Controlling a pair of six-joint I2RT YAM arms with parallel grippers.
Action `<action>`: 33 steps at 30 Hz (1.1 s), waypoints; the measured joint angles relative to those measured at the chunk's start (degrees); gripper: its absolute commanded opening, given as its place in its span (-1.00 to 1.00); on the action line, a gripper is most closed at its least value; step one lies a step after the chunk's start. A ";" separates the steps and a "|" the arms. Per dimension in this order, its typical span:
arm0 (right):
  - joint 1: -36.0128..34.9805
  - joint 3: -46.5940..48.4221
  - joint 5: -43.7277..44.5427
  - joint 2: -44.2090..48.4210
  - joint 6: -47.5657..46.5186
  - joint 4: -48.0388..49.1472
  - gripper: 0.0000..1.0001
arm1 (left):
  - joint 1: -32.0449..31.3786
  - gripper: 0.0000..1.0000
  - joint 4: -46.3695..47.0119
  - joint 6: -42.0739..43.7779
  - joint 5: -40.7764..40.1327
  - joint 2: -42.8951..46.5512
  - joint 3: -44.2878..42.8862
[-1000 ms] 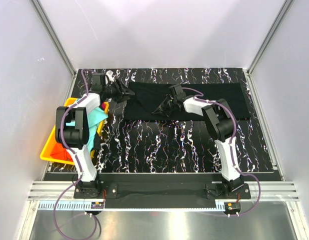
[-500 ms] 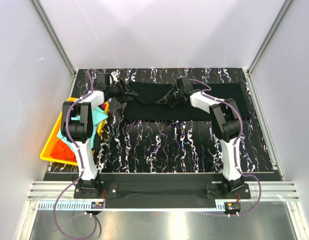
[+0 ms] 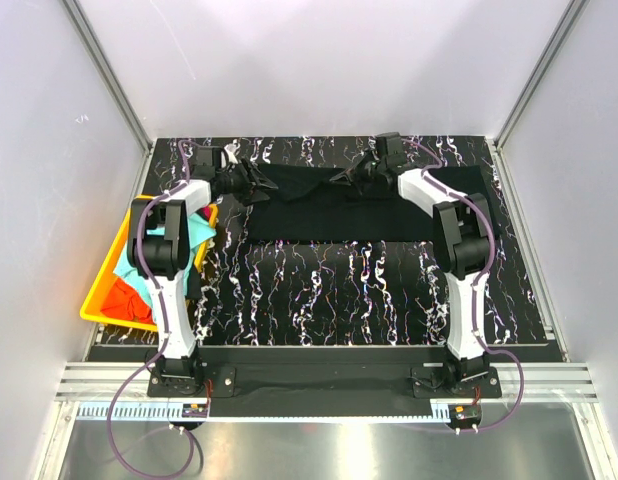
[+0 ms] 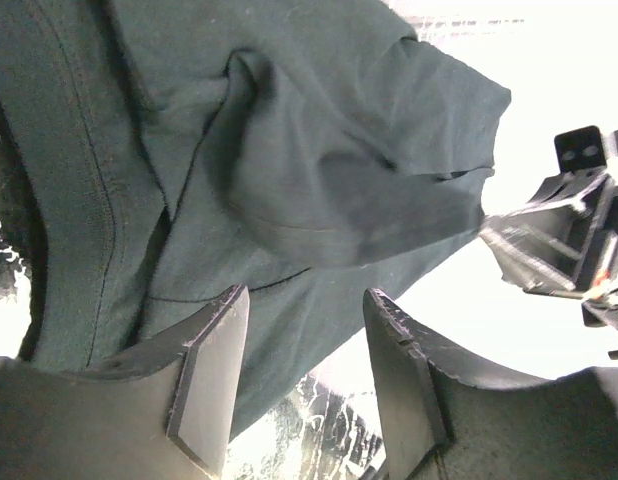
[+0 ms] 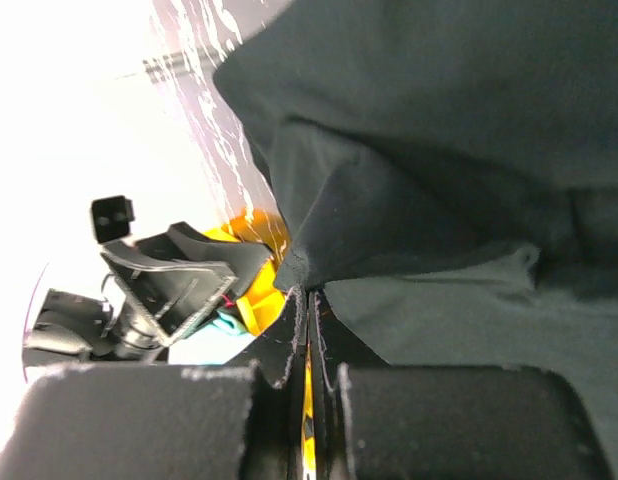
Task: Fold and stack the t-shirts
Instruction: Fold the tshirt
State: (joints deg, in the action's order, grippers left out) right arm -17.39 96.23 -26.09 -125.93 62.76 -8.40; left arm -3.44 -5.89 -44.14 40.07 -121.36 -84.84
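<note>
The right arm has pushed out toward 12 o'clock. Right gripper (image 3: 361, 176) is clamped tight on a fold of the large black cloth t-shirt (image 3: 389, 215), likely to carry it over. Left gripper (image 3: 244, 183) has its jaws apart, gripping nothing, with cloth just ahead. The shirt sits at 12 o'clock.

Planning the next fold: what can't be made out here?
Top view: left gripper and right gripper tips too small, lost against black t-shirt.
Left wrist view: glare washes out the background.
Right wrist view: shirt hides most of the table.
Top view, yellow bin: left arm covers its contents partly.
</note>
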 measured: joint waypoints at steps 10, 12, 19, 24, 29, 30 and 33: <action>1.01 2.56 -1.99 -3.61 -0.42 -0.63 -1.00 | -0.96 0.03 2.75 -4.28 2.58 -5.22 -3.26; 1.01 3.26 -2.25 -4.48 -0.44 -0.92 -1.00 | -1.14 0.03 3.61 -4.59 2.78 -6.29 -3.96; 1.11 4.39 -3.54 -5.29 -0.44 -0.92 -1.00 | -1.51 0.04 4.33 -4.24 2.19 -8.37 -5.38; 1.20 4.42 -3.58 -5.31 -0.44 -0.94 -1.00 | -1.79 0.04 5.14 -3.63 1.38 -8.90 -6.12; 1.22 4.42 -3.61 -5.31 -0.44 -0.92 -1.00 | -2.16 0.06 7.02 -2.38 -0.26 -8.90 -6.14; 1.22 4.42 -3.63 -5.31 -0.44 -0.92 -1.00 | -2.25 0.06 7.13 -2.29 -0.39 -8.92 -6.19; 1.22 4.42 -3.65 -5.31 -0.44 -0.94 -1.00 | -2.56 0.05 7.58 -2.23 -0.42 -9.35 -6.93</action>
State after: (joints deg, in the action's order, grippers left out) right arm -16.16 100.64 -29.74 -131.24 62.33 -9.34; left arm -6.00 1.69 -46.37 39.66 -130.72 -91.77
